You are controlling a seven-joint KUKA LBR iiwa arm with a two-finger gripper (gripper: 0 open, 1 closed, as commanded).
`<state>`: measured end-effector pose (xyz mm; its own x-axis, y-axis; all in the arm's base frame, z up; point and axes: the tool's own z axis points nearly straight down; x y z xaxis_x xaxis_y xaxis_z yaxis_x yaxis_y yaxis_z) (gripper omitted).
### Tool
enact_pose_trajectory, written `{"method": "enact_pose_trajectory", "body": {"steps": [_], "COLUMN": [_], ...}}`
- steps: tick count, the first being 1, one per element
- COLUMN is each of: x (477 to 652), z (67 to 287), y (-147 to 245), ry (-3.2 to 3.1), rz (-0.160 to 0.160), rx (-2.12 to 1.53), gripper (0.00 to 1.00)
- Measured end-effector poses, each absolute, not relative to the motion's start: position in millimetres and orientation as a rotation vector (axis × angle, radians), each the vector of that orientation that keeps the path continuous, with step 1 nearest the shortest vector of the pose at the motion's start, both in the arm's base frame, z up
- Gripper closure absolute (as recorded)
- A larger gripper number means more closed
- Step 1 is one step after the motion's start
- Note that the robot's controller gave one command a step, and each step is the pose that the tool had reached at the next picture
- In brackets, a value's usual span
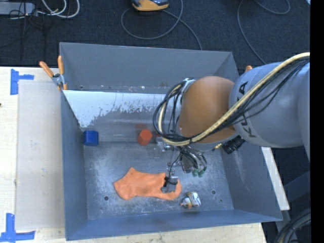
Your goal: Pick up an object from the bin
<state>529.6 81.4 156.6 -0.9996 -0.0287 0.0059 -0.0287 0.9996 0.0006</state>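
Observation:
My gripper [170, 183] hangs low over the right end of a flat orange cloth [142, 186] that lies on the bin floor near the front. Its dark fingertip touches or almost touches the cloth's right edge. A small crumpled silver and orange thing [190, 201] lies just right of and in front of the gripper.
A blue block on the left and a red-orange block to its right lie along the back of the bin floor. The arm's orange cover and cables hang over the bin's right half.

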Motion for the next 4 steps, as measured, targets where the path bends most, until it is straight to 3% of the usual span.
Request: {"method": "enact_pose_trajectory", "body": {"steps": [1, 2, 3, 4], "x": [547.8, 534.1, 524.8, 524.9], "z": [108.4, 77.4, 69.7, 69.7], "y": [53.7, 49.4, 31.7, 31.7], "ry": [-3.143, -3.111, -3.017, -3.018], "rz": [-0.003, -0.001, -0.003, -0.004], "rx": [0.102, 0.374, 0.883, 0.880], "gripper": [0.00, 0.00, 1.00, 0.00]}}
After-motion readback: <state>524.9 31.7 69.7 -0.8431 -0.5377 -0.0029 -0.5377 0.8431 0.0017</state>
